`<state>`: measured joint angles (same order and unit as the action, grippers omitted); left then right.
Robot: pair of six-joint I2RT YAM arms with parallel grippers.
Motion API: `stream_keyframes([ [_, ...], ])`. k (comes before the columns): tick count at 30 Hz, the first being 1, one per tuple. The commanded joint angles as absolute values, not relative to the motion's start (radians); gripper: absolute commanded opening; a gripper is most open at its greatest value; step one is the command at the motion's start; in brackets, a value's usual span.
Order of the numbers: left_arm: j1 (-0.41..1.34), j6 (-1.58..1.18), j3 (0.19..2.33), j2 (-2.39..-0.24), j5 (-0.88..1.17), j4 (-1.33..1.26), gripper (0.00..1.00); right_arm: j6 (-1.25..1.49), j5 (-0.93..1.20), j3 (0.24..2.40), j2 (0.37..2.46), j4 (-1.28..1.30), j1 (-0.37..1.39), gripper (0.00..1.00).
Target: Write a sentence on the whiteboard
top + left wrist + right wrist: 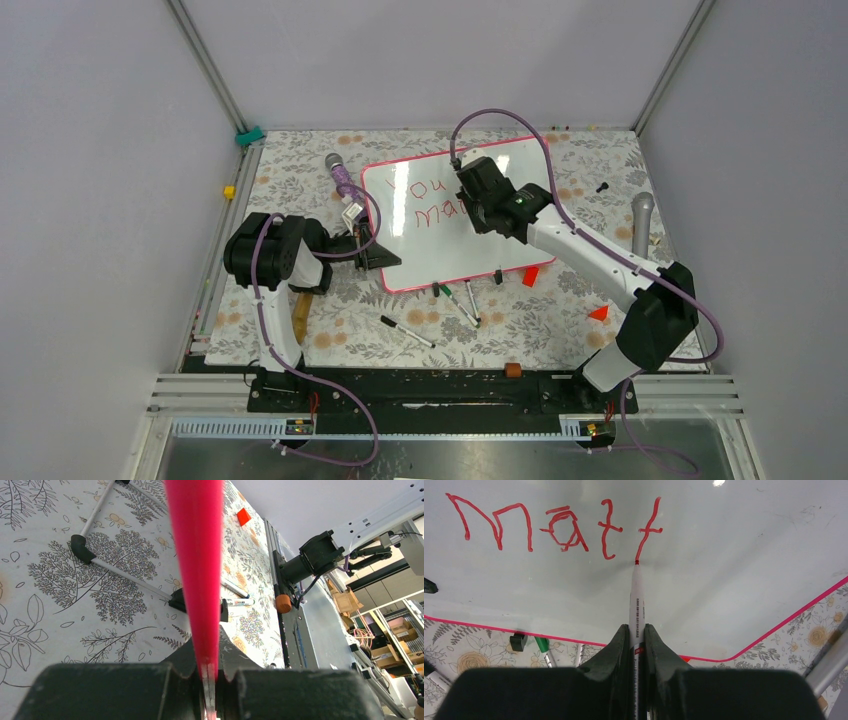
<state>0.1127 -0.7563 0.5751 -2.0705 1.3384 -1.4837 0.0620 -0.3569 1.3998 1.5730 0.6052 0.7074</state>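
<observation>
The whiteboard (440, 252) lies on the floral table, pink-framed. The sentence (418, 200) reads "You" with "Ma" showing below it before my right arm hides the rest. In the right wrist view the sentence (559, 525) reads "Matt" in red on the whiteboard (734, 555). My right gripper (476, 206) (636, 635) is shut on a white red-tipped marker (637, 597), its tip touching the board at the foot of the second "t". My left gripper (378, 256) (212, 672) is shut on the whiteboard's pink edge (197, 555) at its near left corner.
Loose markers (407, 331) (457, 301) lie on the table in front of the board, also in the left wrist view (122, 577). Two red triangles (530, 275) (598, 313) lie to the right. A purple microphone (340, 174) and a grey microphone (642, 220) flank the board.
</observation>
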Motion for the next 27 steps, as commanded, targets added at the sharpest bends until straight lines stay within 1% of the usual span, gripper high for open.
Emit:
stream_keyframes([
  [1,0.130,-0.683,0.574,-2.108,1.372,-1.469,0.00,0.075,-0.398,1.390,1.558,0.607,0.699,0.00],
  [16,0.129,-0.684,0.575,-2.109,1.372,-1.469,0.00,0.069,-0.442,1.452,1.583,0.607,0.698,0.00],
  [21,0.130,-0.683,0.574,-2.109,1.371,-1.469,0.00,0.066,-0.410,1.445,1.540,0.597,0.697,0.00],
  [27,0.130,-0.683,0.574,-2.108,1.372,-1.469,0.00,0.049,-0.384,1.378,1.467,0.513,0.697,0.00],
])
